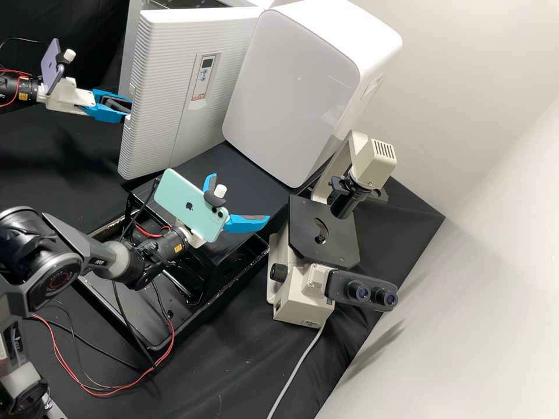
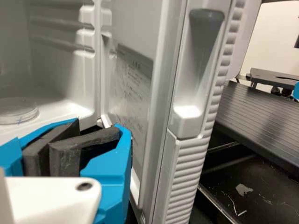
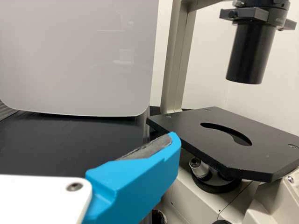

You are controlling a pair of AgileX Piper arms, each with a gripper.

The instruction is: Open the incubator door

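Note:
The incubator door [image 1: 174,93] stands swung open, its ridged front with the small display panel facing the high camera. At the door's free edge is my left gripper [image 1: 124,109]. In the left wrist view, this left gripper [image 2: 97,129] is shut with no object between its pads, on the inner side of the door [image 2: 161,140], beside the chamber; whether it touches the door I cannot tell. The light incubator interior [image 2: 56,70] holds a round clear dish [image 2: 17,111]. My right gripper [image 1: 239,196] is open above the black bench; one finger of the right gripper [image 3: 163,149] shows close up.
A large white rounded device [image 1: 297,75] stands right of the door. The microscope [image 1: 320,233], with black stage and eyepieces, stands right of my right gripper. Below that arm lie a black metal tray [image 1: 148,334] and loose red and black cables [image 1: 116,387].

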